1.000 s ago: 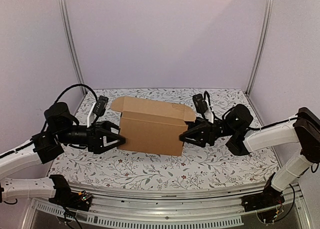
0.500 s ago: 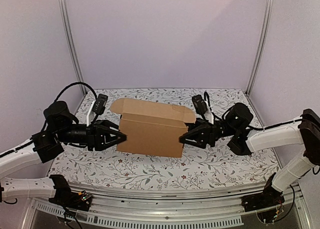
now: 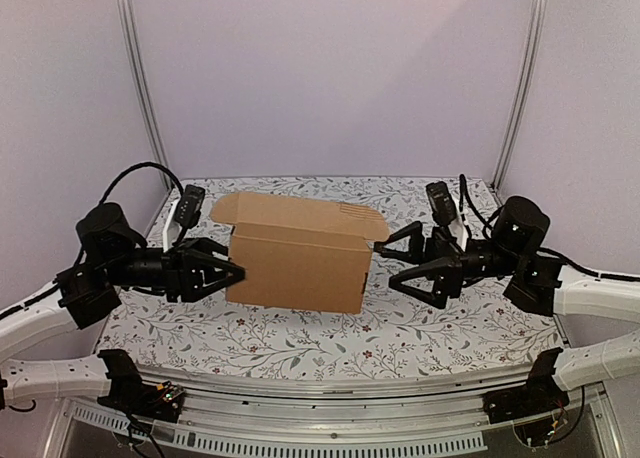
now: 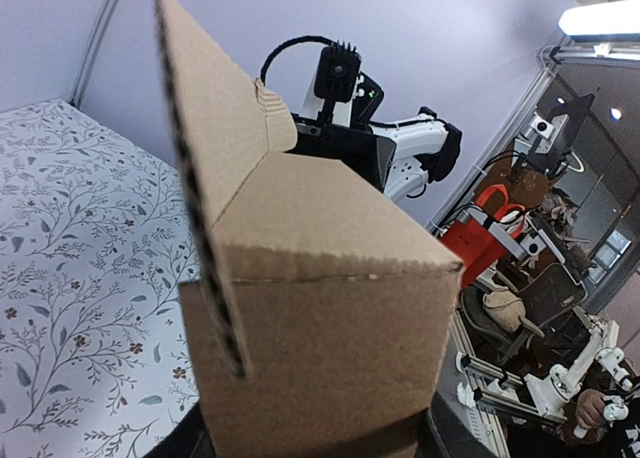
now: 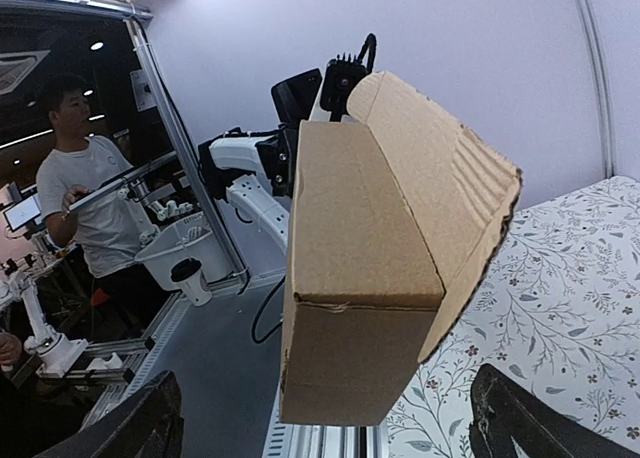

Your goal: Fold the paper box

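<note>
The paper box (image 3: pixel 300 263) is a folded brown cardboard box held in the air above the flowered table (image 3: pixel 440 328). Its top flap is tilted up at the back. My left gripper (image 3: pixel 232 274) is at the box's left end, jaws about half open to either side of that end and pressed on it. In the left wrist view the box (image 4: pixel 320 348) fills the frame between the fingers (image 4: pixel 190 443). My right gripper (image 3: pixel 388 263) is open and empty, a short gap off the box's right end. The right wrist view shows the box (image 5: pixel 360 278) ahead of its wide-spread fingers (image 5: pixel 130 428).
Metal frame posts (image 3: pixel 140 88) stand at the table's back corners, with purple walls behind. A rail (image 3: pixel 330 393) runs along the near edge. A person (image 5: pixel 85 208) and other equipment stand beyond the table.
My right gripper has backed away to the right, off the box's end, and opened wider. The box and my left gripper have shifted a little to the left.
</note>
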`<state>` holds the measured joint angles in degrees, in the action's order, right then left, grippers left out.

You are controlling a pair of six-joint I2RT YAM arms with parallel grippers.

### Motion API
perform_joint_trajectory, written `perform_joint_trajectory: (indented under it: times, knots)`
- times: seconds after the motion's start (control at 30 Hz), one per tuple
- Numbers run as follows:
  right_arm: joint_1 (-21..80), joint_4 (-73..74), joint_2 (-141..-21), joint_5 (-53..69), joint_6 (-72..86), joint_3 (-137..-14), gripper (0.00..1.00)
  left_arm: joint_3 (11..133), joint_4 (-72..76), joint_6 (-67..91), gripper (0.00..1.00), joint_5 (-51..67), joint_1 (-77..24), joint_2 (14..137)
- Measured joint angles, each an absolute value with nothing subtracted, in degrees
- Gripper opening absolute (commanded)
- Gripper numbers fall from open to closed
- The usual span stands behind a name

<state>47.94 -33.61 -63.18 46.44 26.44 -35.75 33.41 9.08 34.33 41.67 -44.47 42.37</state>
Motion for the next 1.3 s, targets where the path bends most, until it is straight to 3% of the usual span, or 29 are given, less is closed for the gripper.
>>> perform_joint_trajectory:
  times: [0.33,0.97,1.3]
  knots:
    - [47.62,-19.29,-48.84,32.58,24.62,-30.57,0.99,33.41,8.78,34.3,0.11,41.56,-44.47,40.95]
    - [56.01,-19.73,-61.47,29.19,23.88,-40.23,0.94,33.1,15.03,37.8,0.1,41.74,-44.47,42.72]
    - [56.86,-24.95,-65.87,31.94,25.76,-43.13,0.82,32.8,17.5,38.98,0.09,41.76,-44.47,42.81]
